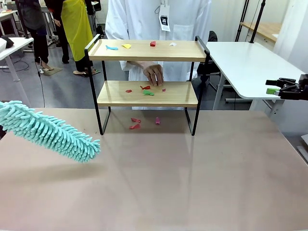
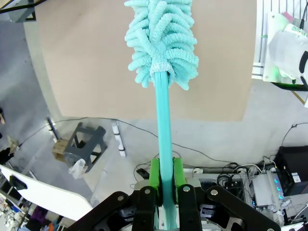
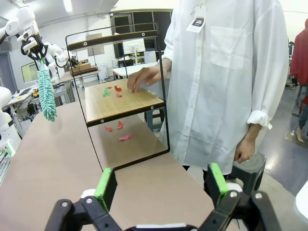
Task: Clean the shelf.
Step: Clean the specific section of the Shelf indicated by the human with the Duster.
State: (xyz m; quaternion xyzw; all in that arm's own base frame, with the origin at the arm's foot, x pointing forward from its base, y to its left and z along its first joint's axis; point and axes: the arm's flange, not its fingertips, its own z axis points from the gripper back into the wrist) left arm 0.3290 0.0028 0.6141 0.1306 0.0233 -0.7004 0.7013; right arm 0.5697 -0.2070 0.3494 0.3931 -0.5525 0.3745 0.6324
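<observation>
My left gripper point(image 2: 166, 173) is clamped on the teal handle of a fluffy duster point(image 1: 53, 131), the green pads pressed against the handle from both sides. In my left wrist view the handle runs straight up to 12 o'clock, where the tufted head spreads out over the brown table point(image 1: 192, 183). In the front view the head hangs at 9 o'clock just above the table, its tip slanting down toward 4 o'clock.

The shelf point(image 1: 180, 94) stands at 12 o'clock on the far part of the table, upright, both wooden boards level in the black frame. From the duster's tip it lies toward 1 o'clock, well apart, with nothing of mine touching it.

My right gripper point(image 1: 278, 85) hovers at 3 o'clock off the table's edge, its jaws spread wide and holding nothing. In my right wrist view the shelf lies at 11 o'clock beyond those jaws, also well apart.

Small paper scraps point(image 1: 144, 89) – red, green, blue, yellow, white – lie on both boards and on the table under the shelf. The person's hand point(image 1: 154, 73) reaches in from behind, fingertips down on the lower board just beside the scraps
</observation>
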